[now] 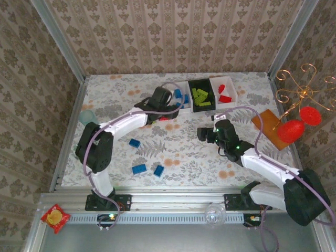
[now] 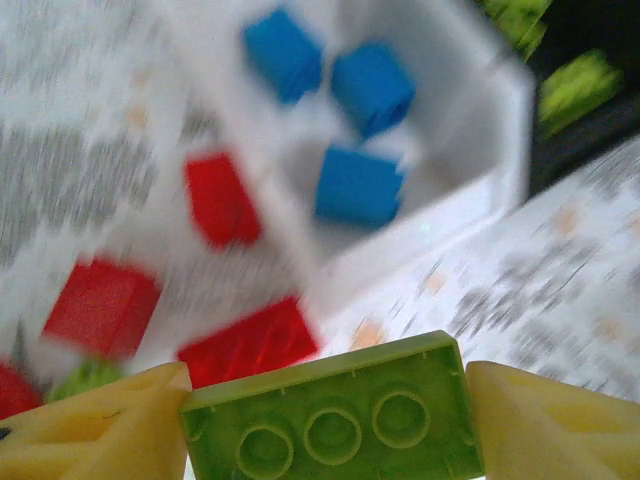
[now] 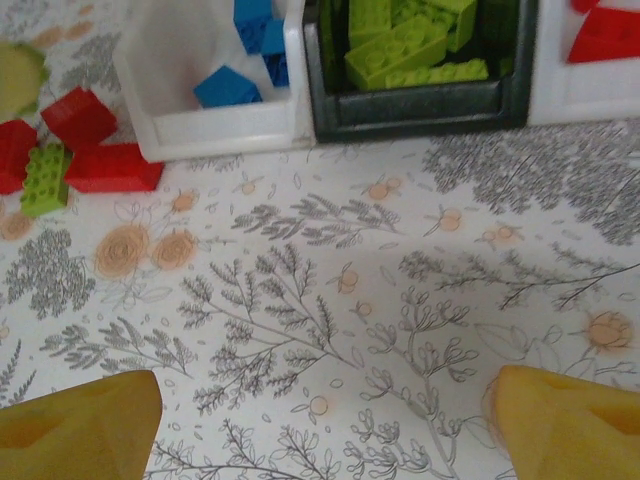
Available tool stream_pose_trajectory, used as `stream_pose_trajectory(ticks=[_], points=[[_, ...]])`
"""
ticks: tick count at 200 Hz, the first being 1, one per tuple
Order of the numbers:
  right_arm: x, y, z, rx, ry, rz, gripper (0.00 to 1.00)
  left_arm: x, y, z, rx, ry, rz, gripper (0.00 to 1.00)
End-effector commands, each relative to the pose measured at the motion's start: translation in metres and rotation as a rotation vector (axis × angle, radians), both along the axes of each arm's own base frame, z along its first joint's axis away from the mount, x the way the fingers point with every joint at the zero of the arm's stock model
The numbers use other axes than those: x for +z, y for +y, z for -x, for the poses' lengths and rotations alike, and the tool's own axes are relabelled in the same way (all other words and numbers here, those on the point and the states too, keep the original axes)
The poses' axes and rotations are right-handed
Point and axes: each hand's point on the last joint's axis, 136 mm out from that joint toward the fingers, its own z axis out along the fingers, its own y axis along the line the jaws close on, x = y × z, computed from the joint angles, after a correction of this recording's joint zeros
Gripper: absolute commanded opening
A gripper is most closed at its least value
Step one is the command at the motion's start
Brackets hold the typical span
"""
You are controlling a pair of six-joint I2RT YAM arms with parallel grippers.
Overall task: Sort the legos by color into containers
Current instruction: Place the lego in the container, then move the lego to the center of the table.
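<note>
Loose bricks point(image 3: 110, 168) lie just left of the trays point(image 3: 225, 130), perhaps touching.

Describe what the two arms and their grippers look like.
The left arm and right arm are alike: white links between bulky black joints, with a lilac cable looping along each. A small green light glows near the right arm's wrist. The left gripper and right gripper both have yellow, wedge-shaped fingers.

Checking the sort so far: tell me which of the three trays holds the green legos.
The black middle tray. The white tray left of it holds blue legos, the white tray right of it red legos.
</note>
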Motion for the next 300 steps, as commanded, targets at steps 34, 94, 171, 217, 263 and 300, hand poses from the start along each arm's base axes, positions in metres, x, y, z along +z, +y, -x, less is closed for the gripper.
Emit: stream_pose_trajectory(ticks=[34,94,171,217,263,300], points=[[0.020,-0.026,0.006,-0.114,-0.095,0.016,0.88,0.023,-0.097,-0.046,-0.161,-0.168,0.019,0.69],[0.033,-0.041,0.015,-0.164,-0.171,-0.001,0.88,-0.007,-0.152,-0.092,-0.196,-0.189,0.010,0.73],[0.025,-0.035,0.011,-0.147,-0.147,0.007,0.87,0.040,-0.148,-0.088,-0.240,-0.234,0.047,0.85],[0.015,0.005,0.003,-0.012,-0.083,0.013,0.86,0.054,-0.051,-0.052,-0.136,-0.239,0.157,0.86],[0.005,0.060,-0.010,0.103,-0.009,0.062,0.86,0.000,0.076,-0.013,0.096,-0.062,0.119,0.85],[-0.002,0.084,-0.018,0.131,0.018,0.043,0.86,-0.039,0.152,-0.006,0.275,0.064,0.094,0.85]])
